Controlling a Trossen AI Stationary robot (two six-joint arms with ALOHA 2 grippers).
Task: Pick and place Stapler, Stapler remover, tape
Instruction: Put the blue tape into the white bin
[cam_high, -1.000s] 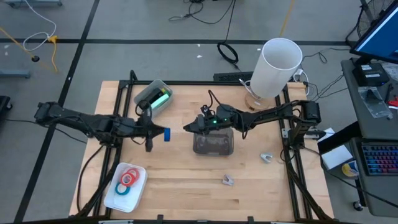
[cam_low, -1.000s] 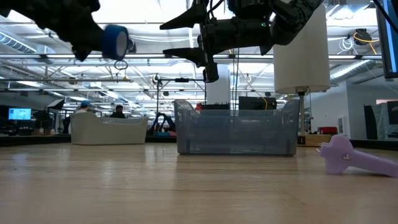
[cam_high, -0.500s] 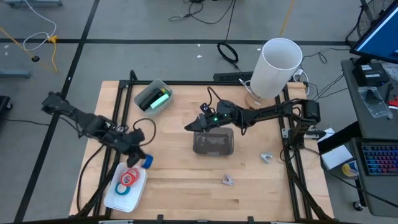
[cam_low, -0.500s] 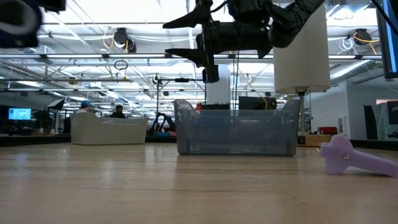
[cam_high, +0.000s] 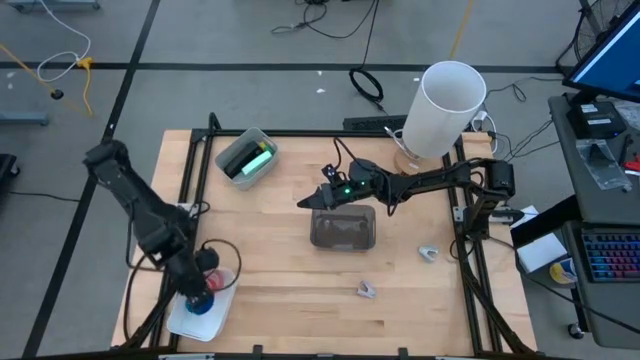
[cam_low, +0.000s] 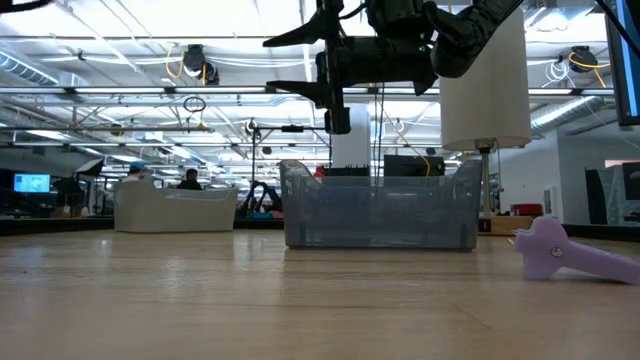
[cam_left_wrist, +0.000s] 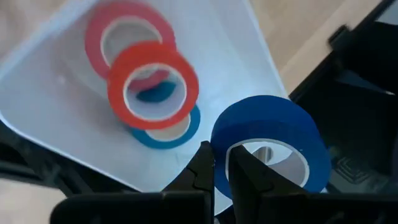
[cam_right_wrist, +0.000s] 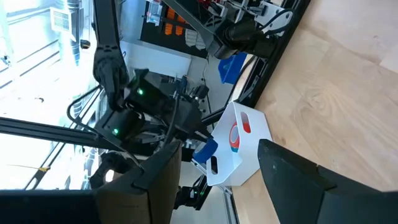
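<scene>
My left gripper hovers over the white tray at the table's near left corner, shut on a blue tape roll. Inside the tray lie a red roll, a pink roll and another blue roll, overlapping. The mint-green stapler lies in a small clear container at the far left. Two pale purple staple removers rest on the table; one shows in the low view. My right gripper stays open above the clear bin. My left gripper pinches the blue tape roll's wall with one finger inside the ring's pale core and the other outside. It comes from above, pointing down. The roll is lifted clear, just above the tray's edge.
A tall white cylinder stands at the far right corner. The clear bin sits mid-table below my right gripper. Dark frame rails run along the table's left and right sides. Bare wood stretches between tray and bin.
My left arm has swung from the table's middle toward the near left corner and come down, carrying the blue tape roll from high beside the bin over the white tray. It has left the low view.
</scene>
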